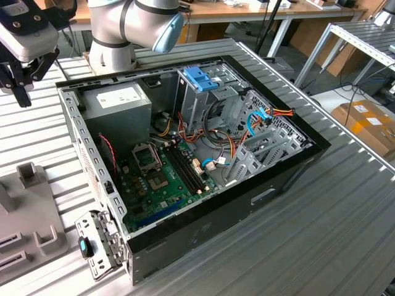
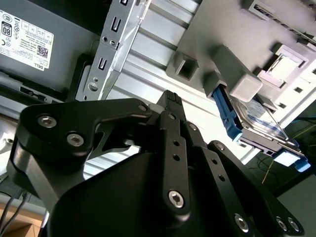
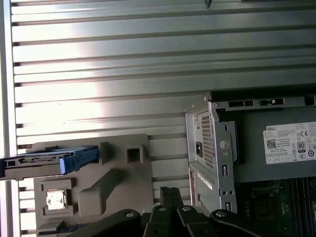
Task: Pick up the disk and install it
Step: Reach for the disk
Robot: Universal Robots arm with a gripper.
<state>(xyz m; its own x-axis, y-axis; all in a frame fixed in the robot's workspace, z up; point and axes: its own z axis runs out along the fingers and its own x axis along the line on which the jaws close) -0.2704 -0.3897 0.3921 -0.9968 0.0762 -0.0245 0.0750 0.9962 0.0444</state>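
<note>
Hovering closed and empty, the end effector [image 3: 170,193] is hanging apart from the disk [image 3: 34,165] in its holder [image 3: 118,182]; pickup seemingly not yet begun.

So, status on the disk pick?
Gripper shut, empty. Disk on edge in grey holder, untouched. Nothing seen blocking it.

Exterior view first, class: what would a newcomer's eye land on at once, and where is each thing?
The open computer case sits at the exterior view's middle, its motherboard bared, a blue latch piece standing at its far side. The robot's hand hangs over the slatted table at the exterior view's upper left, beside the case. In the first wrist view, the disk stands on edge in a grey holder, apart from the case.
</note>
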